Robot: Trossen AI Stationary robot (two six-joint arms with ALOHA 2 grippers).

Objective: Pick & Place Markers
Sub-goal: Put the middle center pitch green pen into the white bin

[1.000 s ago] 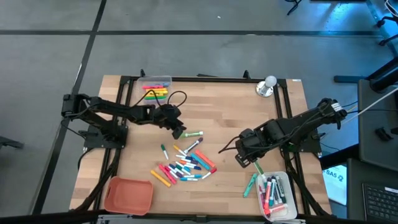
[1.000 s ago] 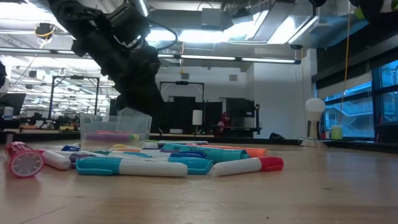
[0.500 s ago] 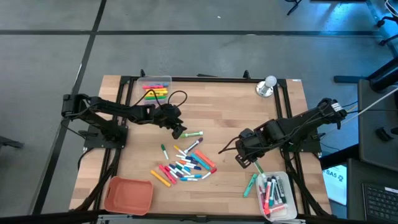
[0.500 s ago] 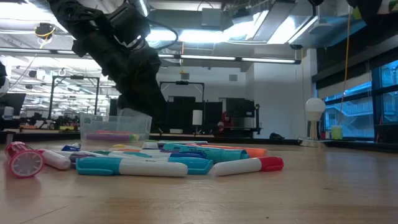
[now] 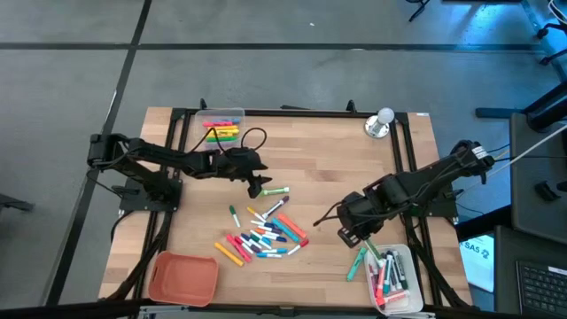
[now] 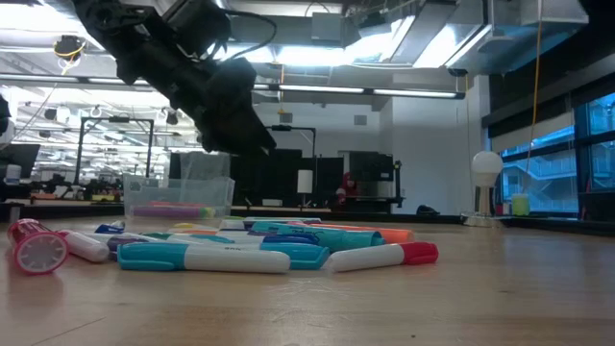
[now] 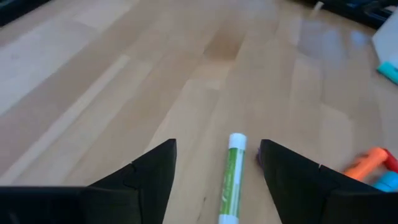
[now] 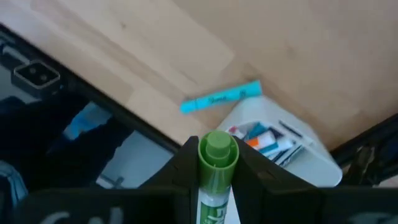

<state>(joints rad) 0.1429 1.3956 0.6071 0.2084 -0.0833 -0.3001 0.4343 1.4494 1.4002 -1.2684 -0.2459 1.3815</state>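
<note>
Left of centre in the high view, we see the left end effector [image 5: 256,188] released, its fingers straddling a green-and-white marker [image 7: 229,180] lying flat on the counter [image 5: 337,159]. We judge such markers light, stiff and smooth-barrelled, apt to roll, so best pinched mid-barrel. Below centre, the loose pile of markers [image 5: 264,237] lies near and could be nudged. At lower right, the right end effector [image 5: 354,237] is clenched on a green-capped marker [image 8: 217,152] near the clear bin [image 5: 403,297]; a teal marker [image 8: 221,98] lies beside it.

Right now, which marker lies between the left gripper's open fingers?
The green marker with the white cap, alone beyond the pile; it lies on the table between the left gripper's fingers.
</note>
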